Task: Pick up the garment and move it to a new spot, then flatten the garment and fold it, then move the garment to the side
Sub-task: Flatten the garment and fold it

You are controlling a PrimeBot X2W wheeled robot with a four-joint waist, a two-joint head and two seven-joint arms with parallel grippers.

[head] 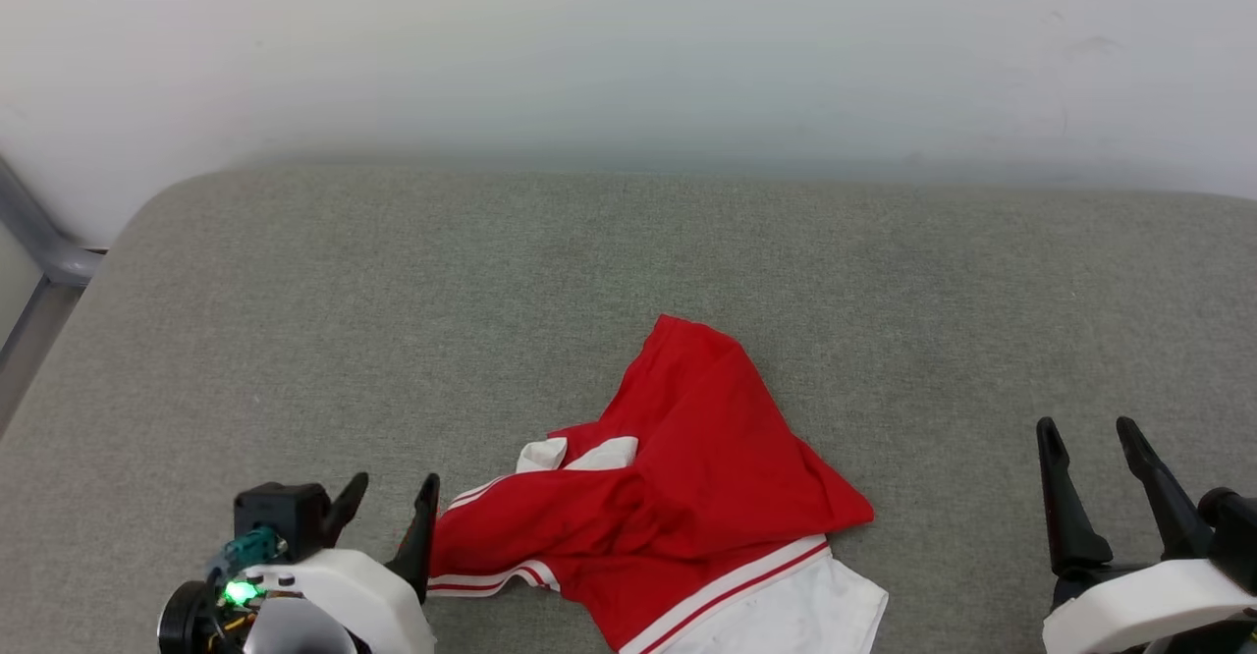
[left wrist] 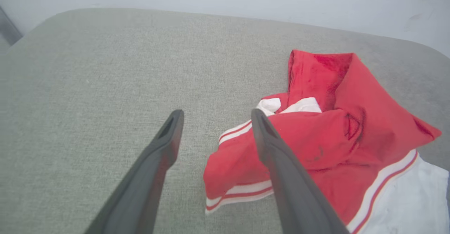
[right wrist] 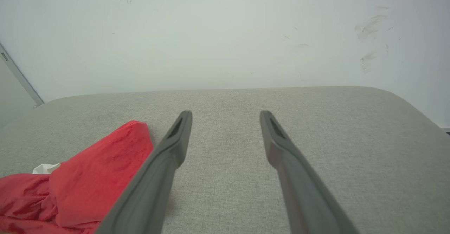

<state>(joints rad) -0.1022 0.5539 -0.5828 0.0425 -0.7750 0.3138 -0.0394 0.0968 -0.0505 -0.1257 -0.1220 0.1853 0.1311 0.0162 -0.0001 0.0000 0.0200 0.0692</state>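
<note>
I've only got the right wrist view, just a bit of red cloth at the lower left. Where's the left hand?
Observer: The left hand sits at the garment's left edge, jaws open, not clamped on cloth.
Operator: Is the garment flat?
Observer: No, it's bunched in a heap, folded over itself.
Operator: Any white on it?
Observer: A white panel with striped trim lies at its near right corner.
</note>
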